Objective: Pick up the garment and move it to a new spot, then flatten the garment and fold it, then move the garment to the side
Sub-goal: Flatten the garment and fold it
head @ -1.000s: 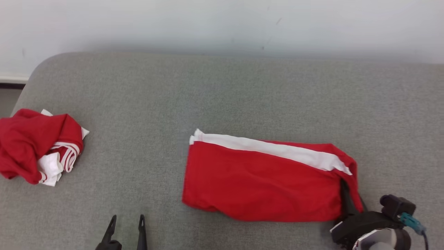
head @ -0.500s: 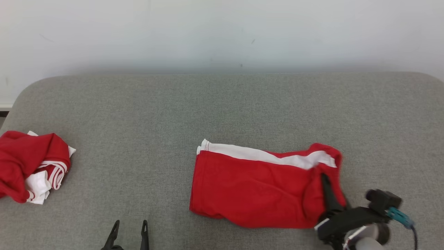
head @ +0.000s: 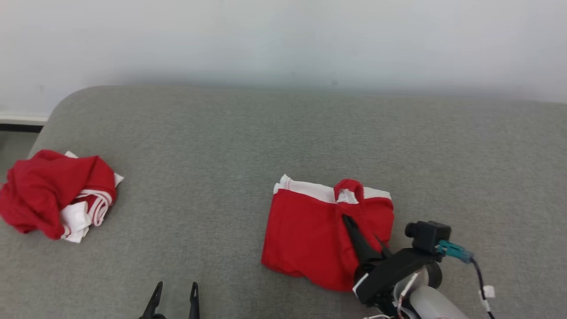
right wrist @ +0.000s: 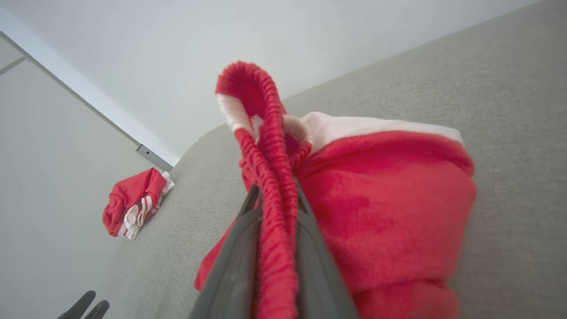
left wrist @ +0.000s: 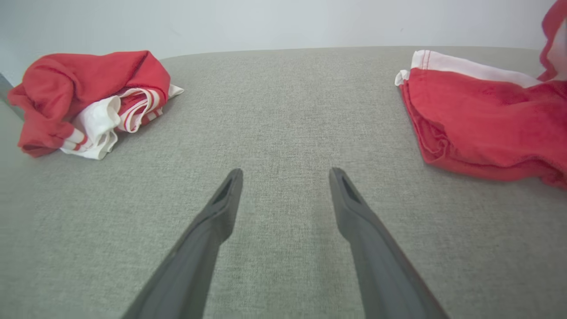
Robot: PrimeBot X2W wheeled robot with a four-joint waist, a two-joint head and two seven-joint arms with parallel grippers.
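Closest in, the left gripper (head: 176, 285) hangs low over the grey cushion (head: 221, 141), fingers spread wide, nothing in them. The right gripper (head: 349, 220) is pinched on the stretchy waistband of the red shorts (head: 305, 235), holding that end up over the rest, right of centre. Off to the left, well apart, sits a crumpled red-and-white bundle (head: 48, 199). White wall (head: 283, 40) behind.

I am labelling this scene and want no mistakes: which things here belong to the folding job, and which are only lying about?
In the job:
red fabric shorts with a white side stripe, partly folded
right gripper, shut on their elastic waistband

Lying about:
crumpled red and white garment at the left of the grey upholstered surface
left gripper, open, holding nothing
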